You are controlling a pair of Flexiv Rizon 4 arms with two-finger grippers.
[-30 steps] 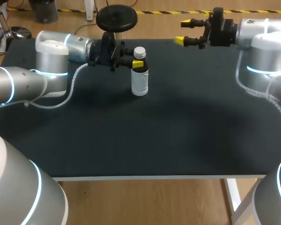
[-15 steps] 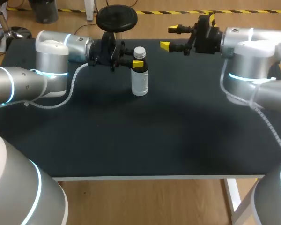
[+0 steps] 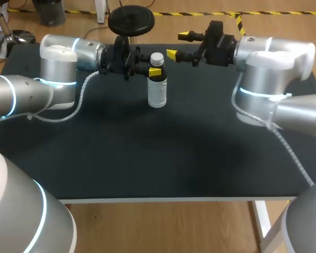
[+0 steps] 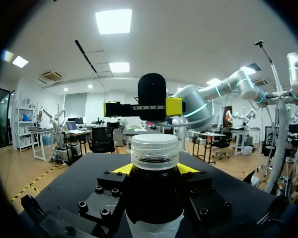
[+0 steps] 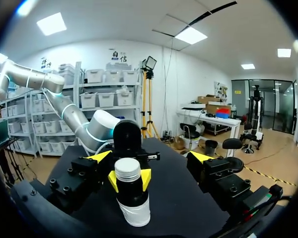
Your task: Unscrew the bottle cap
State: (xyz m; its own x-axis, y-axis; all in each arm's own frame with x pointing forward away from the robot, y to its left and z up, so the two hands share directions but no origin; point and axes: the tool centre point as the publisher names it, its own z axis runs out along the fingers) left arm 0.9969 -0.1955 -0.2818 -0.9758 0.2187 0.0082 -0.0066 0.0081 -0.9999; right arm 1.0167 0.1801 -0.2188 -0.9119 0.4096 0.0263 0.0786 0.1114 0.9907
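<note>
You have the bottle (image 3: 157, 87) standing upright on the black table (image 3: 163, 153), toward the far edge and a little left of the middle. Its upper body is dark, a white label wraps the lower part, and the pale ribbed cap (image 3: 157, 58) sits on the neck.

Your left gripper (image 3: 154, 69) comes in level from the left and is clamped on the bottle just under the cap. In the right wrist view its yellow tips press the dark shoulder from both sides. In the left wrist view the bottle fills the space between the fingers, with the cap standing clear above them.

Your right gripper (image 3: 178, 45) hangs near the far edge of the table, to the right of the cap and about level with it, apart from it. Its fingers are spread wide and hold nothing. In the right wrist view the bottle stands ahead of that gripper, roughly in line with the gap between its tips and somewhat nearer one of them. The left gripper and its arm show behind the bottle there.

The right arm comes in from the right side, its wrist pointing left toward the bottle.
</note>
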